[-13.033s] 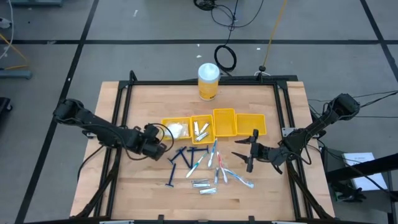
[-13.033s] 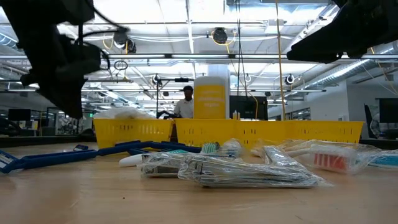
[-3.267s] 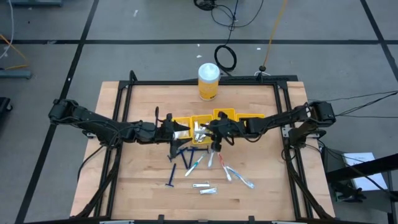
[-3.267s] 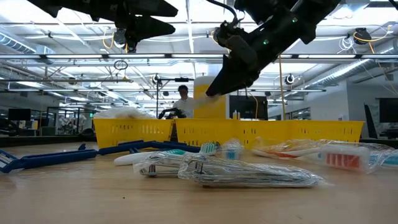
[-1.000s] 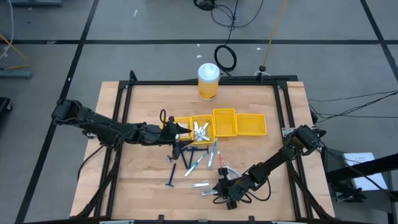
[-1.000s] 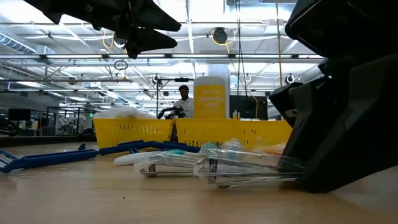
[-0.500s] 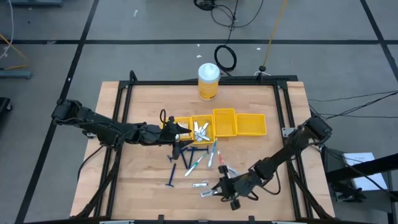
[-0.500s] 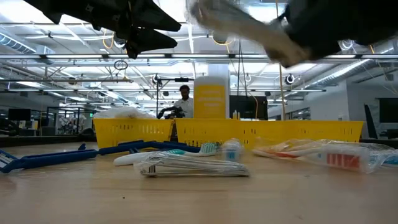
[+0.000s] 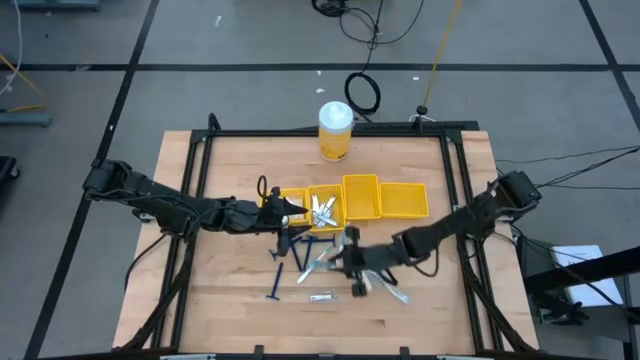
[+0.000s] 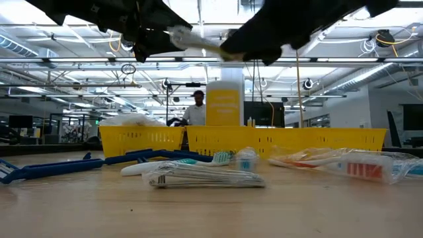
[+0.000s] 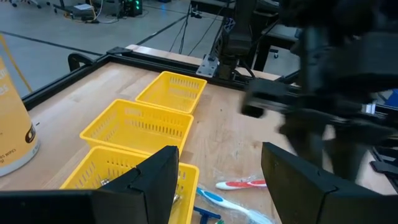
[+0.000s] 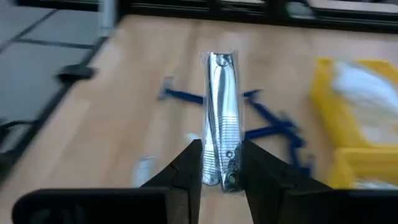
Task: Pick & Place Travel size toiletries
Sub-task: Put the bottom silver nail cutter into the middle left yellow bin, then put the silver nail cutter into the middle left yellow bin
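Right gripper (image 12: 221, 163), frame center, clamps a silvery sachet (image 12: 221, 118); its slick wrap could slip. Left gripper's (image 11: 214, 180) jaws stand apart.

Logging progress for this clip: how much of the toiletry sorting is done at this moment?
Partly done. White packets fill the leftmost yellow bin and silvery clippers lie in the second; the other two look empty. In hand: the right gripper is shut on a wrapped nail clipper, carried above the table. The left gripper hangs open by the bins. Left: razors, toothbrushes and one sachet.
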Motion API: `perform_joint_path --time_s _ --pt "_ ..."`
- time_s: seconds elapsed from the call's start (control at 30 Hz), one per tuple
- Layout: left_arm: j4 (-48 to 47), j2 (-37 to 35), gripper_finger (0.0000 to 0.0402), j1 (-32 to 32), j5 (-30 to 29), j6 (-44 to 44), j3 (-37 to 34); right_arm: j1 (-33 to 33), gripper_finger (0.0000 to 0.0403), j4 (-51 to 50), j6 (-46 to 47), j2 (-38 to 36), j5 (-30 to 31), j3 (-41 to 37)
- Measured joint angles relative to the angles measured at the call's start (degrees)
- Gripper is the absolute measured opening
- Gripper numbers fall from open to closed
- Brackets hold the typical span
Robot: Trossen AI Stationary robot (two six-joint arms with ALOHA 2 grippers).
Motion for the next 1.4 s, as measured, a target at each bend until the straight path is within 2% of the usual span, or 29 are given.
perform_joint_path --time_s 0.37,1.0,1.13,1.4 --pt "-0.1 0.0 0.0223 0.0 0.0 0.1 0.0 -11.5 0.0079 -9.0 3.5 0.0 6.0 0.0" --pt "-0.4 0.0 0.0223 0.0 0.0 1.0 0.0 -16.4 0.0092 -8.9 3.3 0.0 6.0 0.0" --pt "-0.4 0.0 0.0223 0.0 0.0 1.0 0.0 -17.0 0.0111 -8.9 4.2 0.0 6.1 0.0" --pt "-0.4 0.0 0.0223 0.0 0.0 1.0 0.0 -17.4 0.0180 -9.3 5.7 0.0 6.0 0.0"
